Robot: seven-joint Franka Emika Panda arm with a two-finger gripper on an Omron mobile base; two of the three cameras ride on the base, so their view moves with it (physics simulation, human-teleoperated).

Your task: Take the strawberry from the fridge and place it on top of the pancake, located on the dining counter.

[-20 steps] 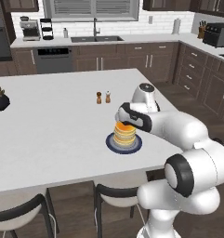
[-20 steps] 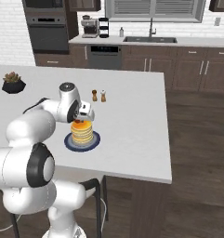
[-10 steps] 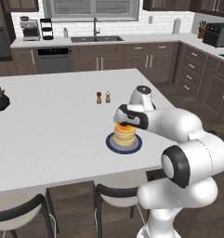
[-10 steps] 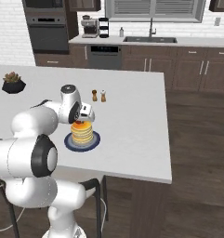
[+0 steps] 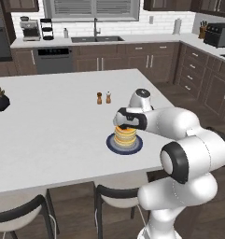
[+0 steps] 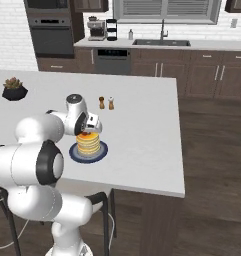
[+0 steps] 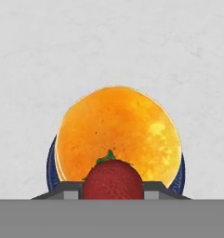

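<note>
The jaws are clamped on the strawberry (image 7: 112,179), which sits between the dark finger tips at the bottom centre of the hand view, directly over the pancake (image 7: 118,135). The dining counter (image 5: 53,121) spans the frame; mid-frame, the gripper (image 5: 124,125) hovers above the stack on its dark plate (image 5: 111,145). It has scarcely moved since a second ago.

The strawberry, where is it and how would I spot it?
Look at the big white dining counter, then at the pancake stack on its dark blue plate near the robot. Right above the stack, the hand holds the strawberry: it is small, red and has a green leafy top, unlike the flat orange pancakes.
</note>
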